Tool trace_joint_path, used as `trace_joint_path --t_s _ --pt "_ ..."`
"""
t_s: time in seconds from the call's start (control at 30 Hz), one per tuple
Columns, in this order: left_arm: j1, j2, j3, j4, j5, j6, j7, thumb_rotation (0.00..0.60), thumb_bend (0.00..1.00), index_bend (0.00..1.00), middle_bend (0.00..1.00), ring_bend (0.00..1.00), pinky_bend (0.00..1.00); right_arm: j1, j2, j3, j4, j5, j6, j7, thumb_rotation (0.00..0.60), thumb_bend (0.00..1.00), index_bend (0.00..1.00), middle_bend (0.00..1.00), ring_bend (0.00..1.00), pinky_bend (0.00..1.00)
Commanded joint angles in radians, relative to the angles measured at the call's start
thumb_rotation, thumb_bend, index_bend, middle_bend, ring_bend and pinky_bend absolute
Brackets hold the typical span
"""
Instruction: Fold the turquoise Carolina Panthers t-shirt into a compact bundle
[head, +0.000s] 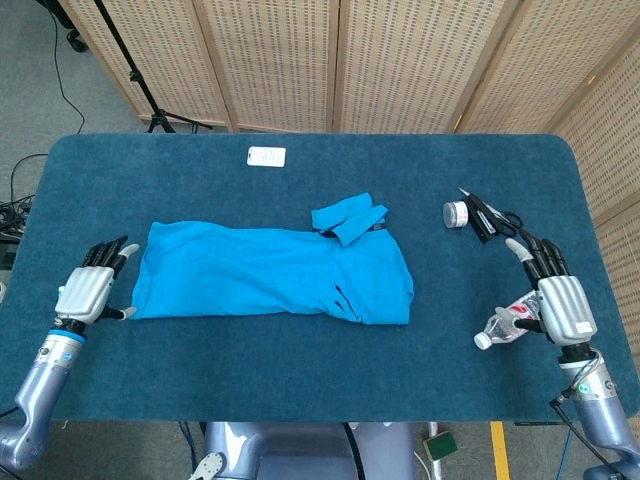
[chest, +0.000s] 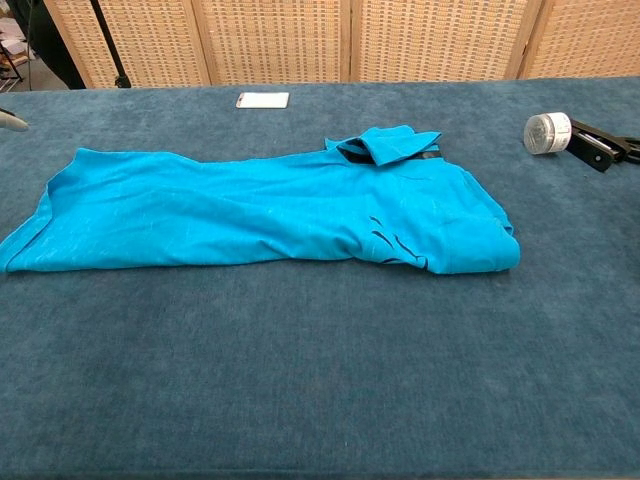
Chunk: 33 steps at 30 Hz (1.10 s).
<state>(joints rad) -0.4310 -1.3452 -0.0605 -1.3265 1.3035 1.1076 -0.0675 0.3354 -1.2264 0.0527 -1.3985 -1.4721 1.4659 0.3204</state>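
Even, bright room light from overhead; shadows on the bench (head: 300, 380) fall soft and faint. Both views look sharp, with no glare showing.

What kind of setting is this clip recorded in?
Probably a lab or studio set up for recording, not a home. A table covered in blue carpet-like fabric stands before woven folding screens, with a black stand leg and floor cables at the left.
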Motion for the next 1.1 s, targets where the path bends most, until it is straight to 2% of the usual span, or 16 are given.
trace_joint_path --t_s 0.03,0.3,0.67,0.97,1.1 --pt "0.015 -0.023 0.014 0.032 0.006 -0.001 -0.018 0.6 0.07 0.0 0.0 0.0 0.0 -0.031 0.01 0.002 -0.012 -0.017 0.041 0.023 0.6 0.0 0.0 0.0 0.0 0.01" --pt "0.037 -0.078 0.051 0.119 0.074 0.012 -0.08 0.6 0.09 0.0 0.0 0.0 0.0 -0.043 0.023 0.017 -0.008 -0.044 0.047 0.06 0.6 0.0 0.0 0.0 0.0 0.01" --pt "0.043 -0.174 0.044 0.269 0.098 0.021 -0.131 0.6 0.16 0.0 0.0 0.0 0.0 -0.055 0.028 0.035 -0.009 -0.054 0.045 0.082 0.6 0.0 0.0 0.0 0.0 0.01" --pt "0.039 -0.23 0.051 0.391 0.13 0.013 -0.209 0.6 0.16 0.0 0.0 0.0 0.0 -0.06 0.023 0.048 -0.001 -0.057 0.041 0.087 0.6 0.0 0.0 0.0 0.0 0.01" --pt "0.035 -0.251 0.051 0.431 0.145 0.02 -0.226 0.6 0.21 0.0 0.0 0.0 0.0 -0.062 0.021 0.053 0.001 -0.059 0.037 0.094 0.6 0.0 0.0 0.0 0.0 0.01"
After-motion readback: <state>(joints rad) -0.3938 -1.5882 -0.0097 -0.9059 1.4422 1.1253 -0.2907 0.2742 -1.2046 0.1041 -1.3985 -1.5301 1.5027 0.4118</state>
